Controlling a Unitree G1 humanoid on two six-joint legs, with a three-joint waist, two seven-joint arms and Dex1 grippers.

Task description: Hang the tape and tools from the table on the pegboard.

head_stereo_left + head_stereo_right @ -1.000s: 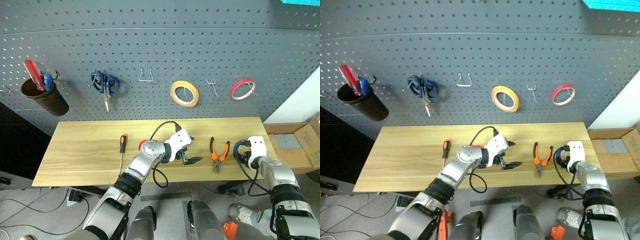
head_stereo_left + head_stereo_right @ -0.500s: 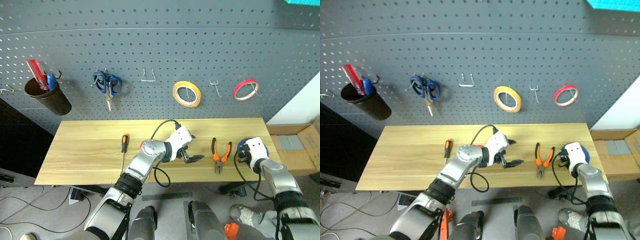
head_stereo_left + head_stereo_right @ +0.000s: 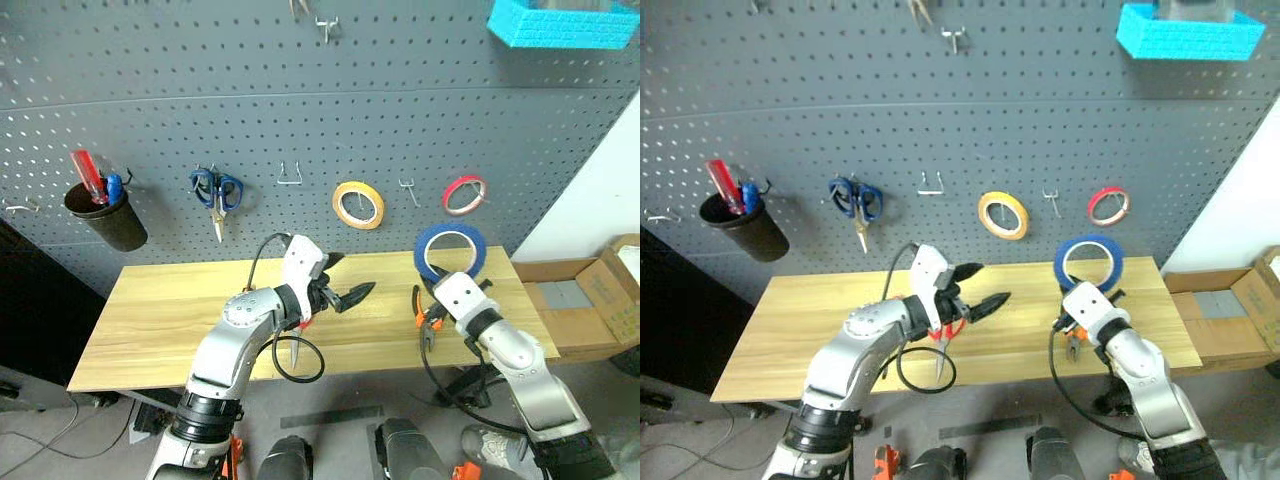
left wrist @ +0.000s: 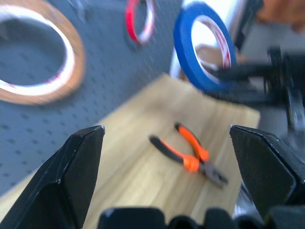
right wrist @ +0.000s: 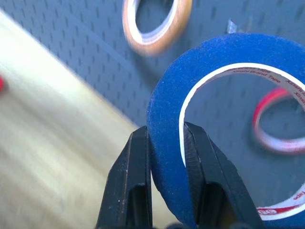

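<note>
The blue tape (image 5: 167, 107) stands on edge in the air, pinched through its rim by my right gripper (image 5: 167, 138). It hangs in front of the dark grey pegboard (image 3: 300, 100), just below an empty hook (image 3: 407, 187). My left gripper (image 3: 345, 285) is open and empty above the middle of the table (image 3: 150, 310). The orange-and-black pliers (image 4: 190, 157) lie on the table beneath my right hand. Red scissors handles (image 3: 952, 328) peek out under my left wrist. The screwdriver is hidden.
On the pegboard hang a yellow tape roll (image 3: 358, 204), a red tape roll (image 3: 462, 193), blue-handled scissors (image 3: 215, 190), a black cup with tools (image 3: 105, 220) and a cyan bin (image 3: 560, 25). A cardboard box (image 3: 600, 300) sits right of the table.
My right gripper closed on the blue tape and lifted it off the table, up and leftward to the pegboard. My left gripper rose, staying open. The camera tilted upward.
</note>
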